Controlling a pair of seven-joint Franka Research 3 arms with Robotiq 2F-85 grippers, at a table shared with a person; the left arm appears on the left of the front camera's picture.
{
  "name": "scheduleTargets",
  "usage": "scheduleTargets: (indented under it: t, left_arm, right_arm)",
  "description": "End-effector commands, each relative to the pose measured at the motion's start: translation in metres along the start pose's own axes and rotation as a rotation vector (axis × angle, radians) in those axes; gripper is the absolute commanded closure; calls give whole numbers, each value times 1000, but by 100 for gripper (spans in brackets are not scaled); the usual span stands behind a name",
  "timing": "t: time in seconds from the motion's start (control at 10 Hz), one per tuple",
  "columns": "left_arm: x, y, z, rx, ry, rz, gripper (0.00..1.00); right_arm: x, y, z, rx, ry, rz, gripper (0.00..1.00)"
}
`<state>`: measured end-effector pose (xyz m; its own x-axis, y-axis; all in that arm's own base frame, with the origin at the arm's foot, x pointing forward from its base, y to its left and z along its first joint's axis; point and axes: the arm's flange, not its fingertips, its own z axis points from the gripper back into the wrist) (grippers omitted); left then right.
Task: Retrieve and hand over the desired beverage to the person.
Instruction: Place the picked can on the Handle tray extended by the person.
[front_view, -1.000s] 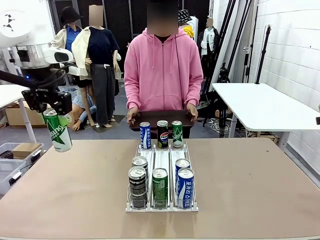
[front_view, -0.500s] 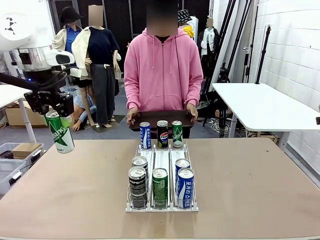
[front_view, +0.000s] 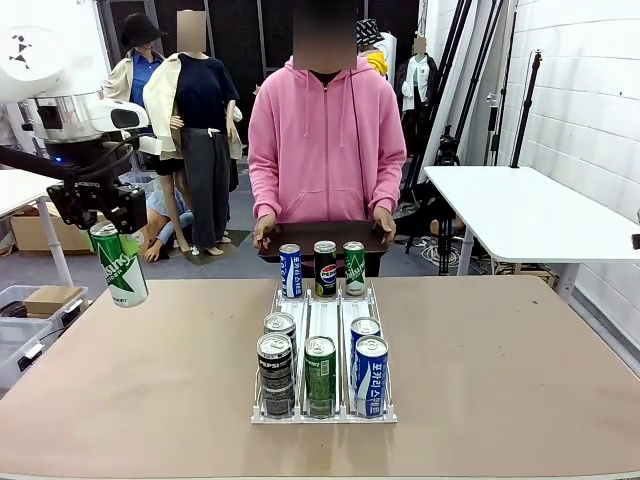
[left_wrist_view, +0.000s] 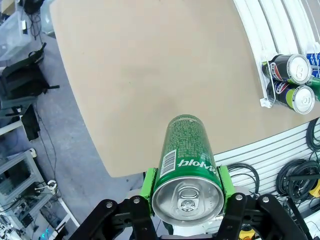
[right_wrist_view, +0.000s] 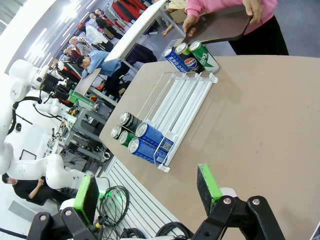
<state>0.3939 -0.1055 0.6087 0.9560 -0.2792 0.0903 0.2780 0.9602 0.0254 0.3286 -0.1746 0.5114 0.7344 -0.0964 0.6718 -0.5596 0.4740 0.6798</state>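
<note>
Clear rack (front_view: 323, 318) holds cans (front_view: 320, 372); left end effector (front_view: 106, 233) grips green can (front_view: 121, 272).

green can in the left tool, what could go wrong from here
The left tool grips the green can only near its top, tilted, by the table edge: a slip could drop it to the floor. Swinging toward the tray the person holds, it might clip the three cans standing before it.

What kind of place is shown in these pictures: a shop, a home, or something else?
Probably a robotics lab or test room, not a shop. A white robot arm holds a can beside a table, black stands rise by the wall, and cables lie loose on the floor.
</note>
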Motion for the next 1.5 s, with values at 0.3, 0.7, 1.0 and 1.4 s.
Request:
scheduleTargets:
  t: [0.3, 0.7, 1.0, 1.4]
  left_arm:
    - [-1, 2, 5, 6, -5, 1, 100]
    - [-1, 2, 5, 6, -5, 1, 100]
    - [-1, 2, 5, 6, -5, 1, 100]
    - [-1, 2, 5, 6, -5, 1, 100]
  right_arm:
    - [2, 0, 0, 21, -23, 5, 0]
    - [2, 0, 0, 21, -23, 5, 0]
    - [2, 0, 0, 21, -23, 5, 0]
    - [2, 0, 0, 21, -23, 5, 0]
